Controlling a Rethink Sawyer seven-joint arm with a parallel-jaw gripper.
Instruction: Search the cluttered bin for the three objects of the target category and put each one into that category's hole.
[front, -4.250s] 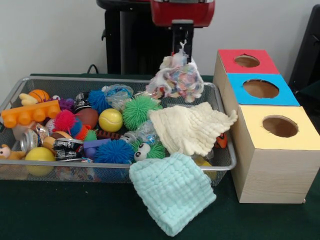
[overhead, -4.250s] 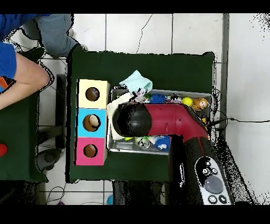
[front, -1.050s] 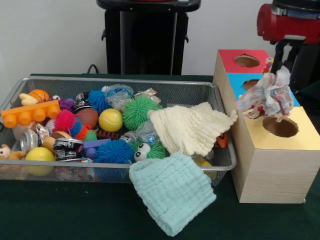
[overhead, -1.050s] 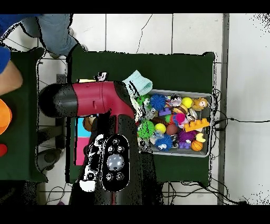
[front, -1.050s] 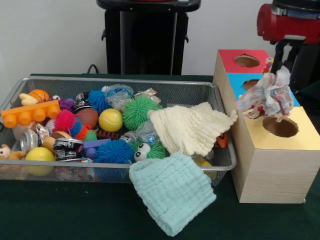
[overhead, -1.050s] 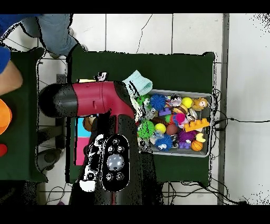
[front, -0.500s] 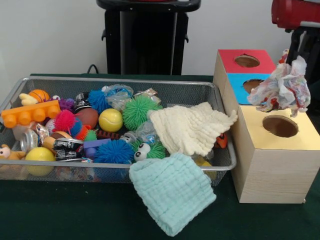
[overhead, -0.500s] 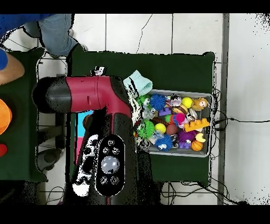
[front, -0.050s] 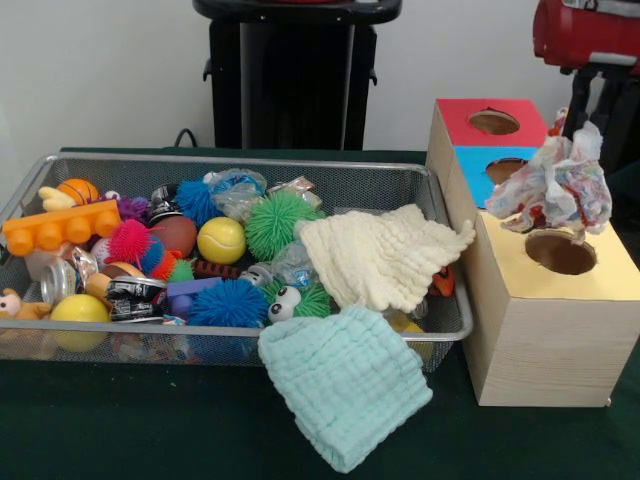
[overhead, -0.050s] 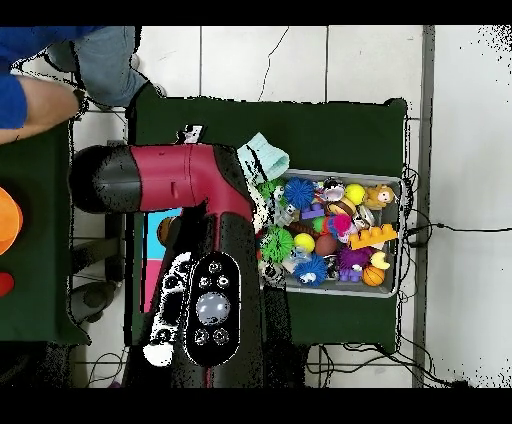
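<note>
A crumpled multicoloured cloth (front, -0.050s: 559, 190) hangs from my gripper (front, -0.050s: 573, 118), which is shut on its top. The cloth hovers just above the hole (front, -0.050s: 560, 252) in the yellow box (front, -0.050s: 545, 320), its lower edge close to the rim. Behind it stand the blue box (front, -0.050s: 466, 162) and the red box (front, -0.050s: 456, 116), each with a round hole. A cream cloth (front, -0.050s: 375, 255) lies at the right end of the wire bin (front, -0.050s: 200, 160). A mint cloth (front, -0.050s: 345, 385) drapes over the bin's front rim onto the table. In the overhead view my red arm (overhead, -0.050s: 165, 180) covers the boxes.
The bin (overhead, -0.050s: 392, 182) holds several spiky balls, a yellow ball (front, -0.050s: 221, 240), an orange block (front, -0.050s: 60, 228) and other small toys. A person's blue sleeve (overhead, -0.050s: 25, 100) shows at the overhead view's top left. The mint cloth (overhead, -0.050s: 262, 155) shows beside the arm.
My gripper carried the multicoloured cloth from above the bin over to the boxes. In the last half second it sank slightly toward the yellow box's hole.
</note>
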